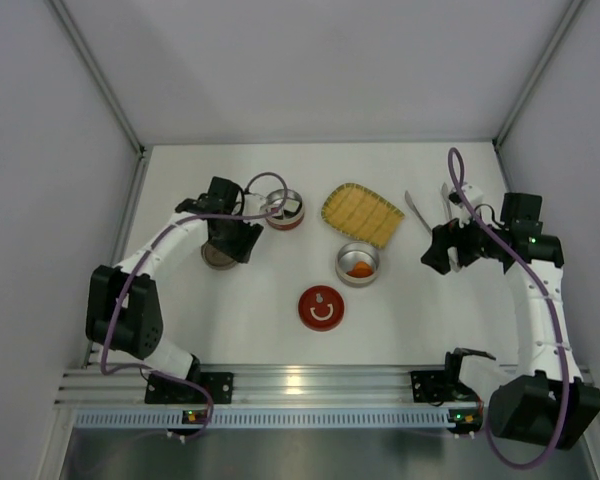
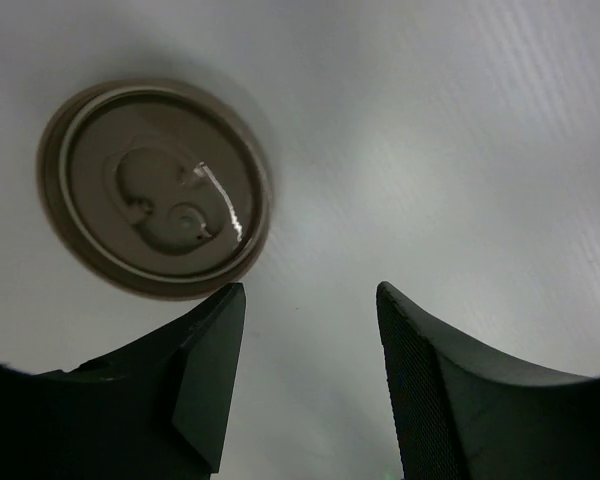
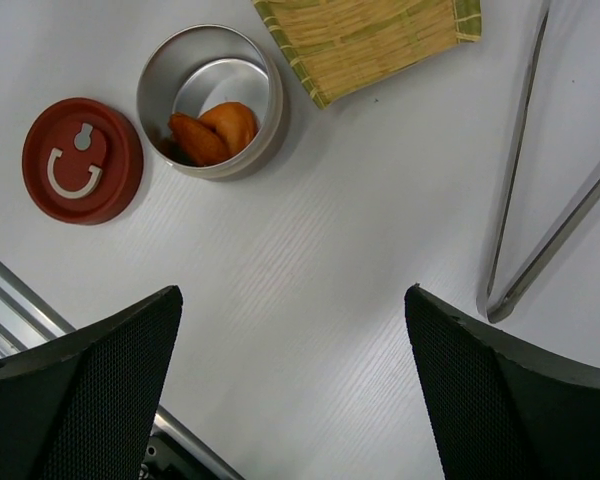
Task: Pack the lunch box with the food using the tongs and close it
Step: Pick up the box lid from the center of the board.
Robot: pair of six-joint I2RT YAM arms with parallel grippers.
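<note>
The lunch box stands in separate round tins. One metal tin [image 1: 358,264] [image 3: 212,100] holds orange-red food chunks [image 3: 215,130]. Another tin [image 1: 285,210] with a red band holds white food. A red lid [image 1: 321,306] [image 3: 82,160] lies flat near the front. A dull metal lid [image 2: 155,190] [image 1: 217,257] lies under my left gripper [image 1: 235,242] [image 2: 310,292], which is open with only bare table between its fingers. The silvery tongs [image 1: 420,212] [image 3: 525,200] lie at the right. Just in front of them, my right gripper [image 1: 442,250] [image 3: 290,295] hangs wide open and holds nothing.
A yellow woven tray [image 1: 362,213] [image 3: 370,35] lies behind the tin of orange-red food, with nothing on it. Grey walls close in the table [image 1: 400,330] on three sides. An aluminium rail [image 1: 320,385] runs along the near edge.
</note>
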